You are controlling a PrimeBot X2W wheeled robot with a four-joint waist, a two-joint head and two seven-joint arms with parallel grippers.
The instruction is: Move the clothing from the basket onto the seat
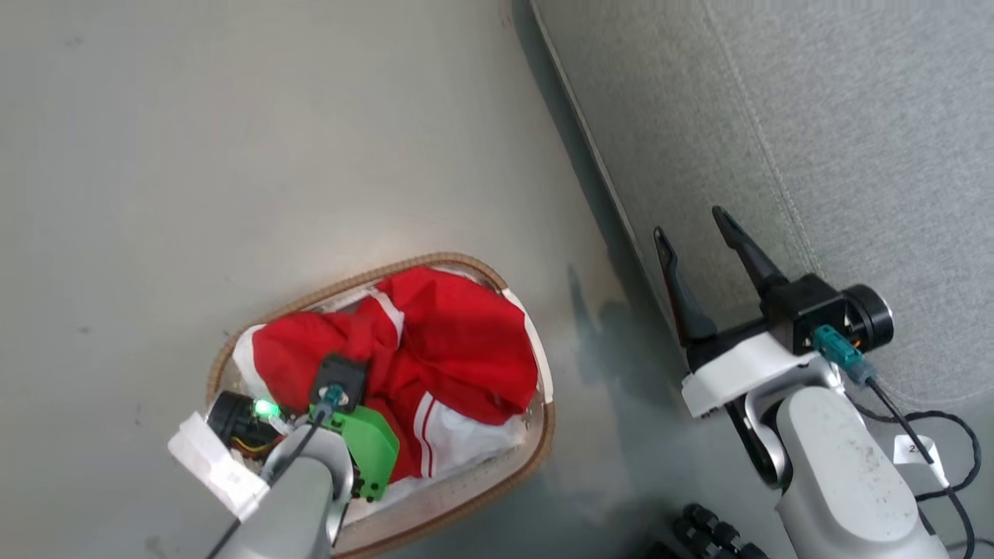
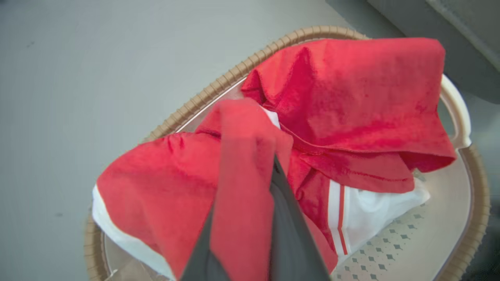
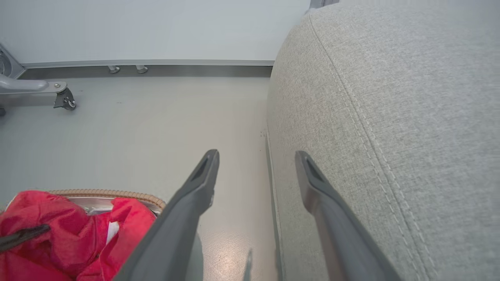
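Red clothing [image 2: 351, 97] tight between closed left jaws; right jaws wide, empty.

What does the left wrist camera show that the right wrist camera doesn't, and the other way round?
Left wrist, not right: the white striped panel on the clothing and the perforated bottom of the basket. Right wrist, not left: the open right gripper, the stitched seams of the seat, a caster by the wall. Both: the left gripper shut on the red clothing, the basket's brown rim, the grey floor.
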